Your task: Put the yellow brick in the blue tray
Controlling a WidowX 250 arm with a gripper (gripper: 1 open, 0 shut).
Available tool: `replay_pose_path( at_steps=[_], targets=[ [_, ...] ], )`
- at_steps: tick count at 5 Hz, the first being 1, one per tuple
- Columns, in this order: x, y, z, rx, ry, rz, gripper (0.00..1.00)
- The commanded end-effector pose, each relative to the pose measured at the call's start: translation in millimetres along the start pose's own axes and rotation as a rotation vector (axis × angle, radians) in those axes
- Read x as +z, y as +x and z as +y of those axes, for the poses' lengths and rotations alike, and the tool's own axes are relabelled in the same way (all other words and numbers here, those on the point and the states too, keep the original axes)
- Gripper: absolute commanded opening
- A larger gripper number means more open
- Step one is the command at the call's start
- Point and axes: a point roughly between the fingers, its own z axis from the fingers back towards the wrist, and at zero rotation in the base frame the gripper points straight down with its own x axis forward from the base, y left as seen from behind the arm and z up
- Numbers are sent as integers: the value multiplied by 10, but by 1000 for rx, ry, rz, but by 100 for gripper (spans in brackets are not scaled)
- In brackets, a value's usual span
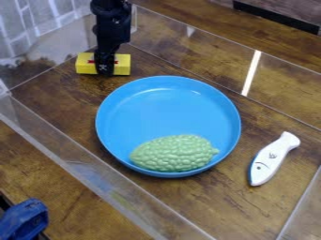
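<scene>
The gripper (107, 64) is down over the yellow brick (100, 64) near the tabletop's far left edge, jaws straddling it, though whether they're actually pinching it I cannot tell from here. The brick sits just beyond the far-left rim of the blue tray (221, 108). It looks small, rigid and light, so a squeeze across its narrow middle should hold.

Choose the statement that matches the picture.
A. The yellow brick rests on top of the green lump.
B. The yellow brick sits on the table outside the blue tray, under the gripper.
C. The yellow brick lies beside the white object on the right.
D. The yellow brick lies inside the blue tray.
B: the yellow brick sits on the wooden table beyond the rim of the blue tray, with the gripper down on it; only the bumpy green lump lies in the tray.
</scene>
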Motion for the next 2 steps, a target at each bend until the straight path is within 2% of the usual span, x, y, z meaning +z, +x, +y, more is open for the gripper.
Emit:
replay_pose_path(
  at_steps=[1,2],
  targets=[
    [339,-97,293,45,108,-29,0],
    [313,-111,316,43,113,-30,0]
  ],
)
